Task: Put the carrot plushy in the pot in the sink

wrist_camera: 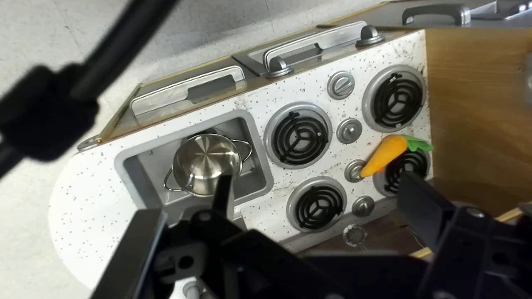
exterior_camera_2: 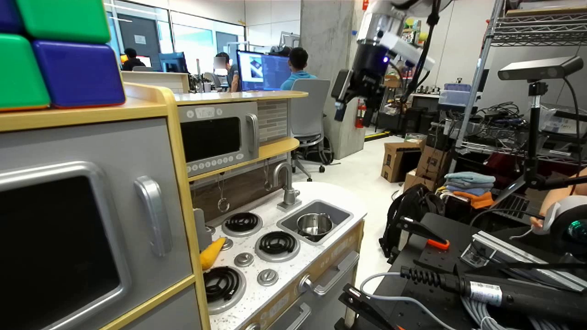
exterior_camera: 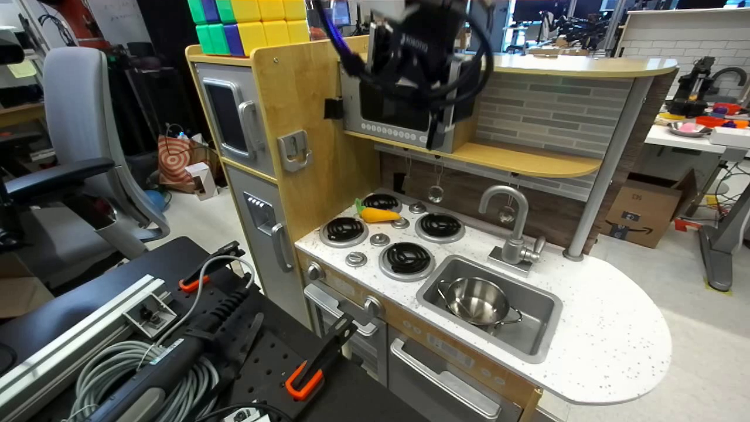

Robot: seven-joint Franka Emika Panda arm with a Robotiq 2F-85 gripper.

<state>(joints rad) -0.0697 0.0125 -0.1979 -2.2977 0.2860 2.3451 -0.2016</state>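
Observation:
The carrot plushy is yellow-orange with a green top. It lies on the stove top, in both exterior views (exterior_camera: 379, 215) (exterior_camera_2: 212, 253) and the wrist view (wrist_camera: 386, 153). Its tip touches a knob and its leafy end lies over a back burner by the wooden panel. The shiny steel pot (exterior_camera: 477, 302) (exterior_camera_2: 314, 224) (wrist_camera: 205, 162) stands upright inside the grey sink (exterior_camera: 536, 328) (exterior_camera_2: 341, 216) (wrist_camera: 262, 162); no object shows in it. My gripper (wrist_camera: 318, 178) (exterior_camera_2: 354, 117) is open and empty, high above the counter. One finger overlaps the pot's edge in the wrist view.
A grey faucet (exterior_camera: 515, 228) rises behind the sink. A toy microwave (exterior_camera: 392, 108) and a wooden shelf (exterior_camera: 527, 158) overhang the back of the counter. A tall wooden panel (exterior_camera: 316, 129) borders the stove. Small metal utensils (exterior_camera: 435, 193) hang under the shelf.

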